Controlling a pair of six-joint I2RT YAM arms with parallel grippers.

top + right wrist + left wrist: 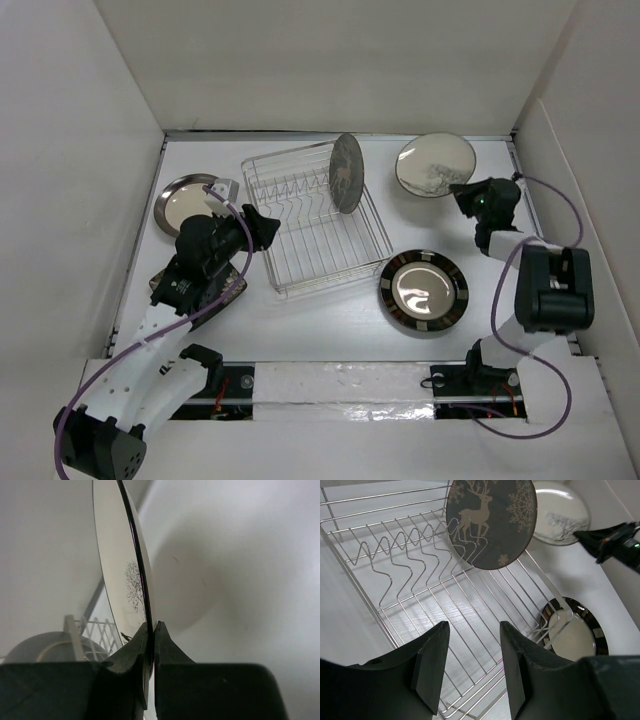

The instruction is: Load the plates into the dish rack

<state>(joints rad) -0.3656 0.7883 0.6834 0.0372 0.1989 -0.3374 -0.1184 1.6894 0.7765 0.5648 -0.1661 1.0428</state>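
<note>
Plate (117, 555), beige with dark rim, clamped edge-on in right end effector (151, 628); left end effector (474, 627) stands apart.

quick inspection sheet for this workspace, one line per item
surface: white table, plain
job's things: dish rack holds one reindeer plate, upright at its far right end; beige plate, chequered-rim plate and steel plate are outside the rack; square dark plate is left of the rack, partly hidden
clutter: nothing seen
hands: left hand open and empty over the rack; right hand shut on the beige plate's rim
cables: left purple cable and right purple cable loop loose
surroundings: white walls on three sides
</note>
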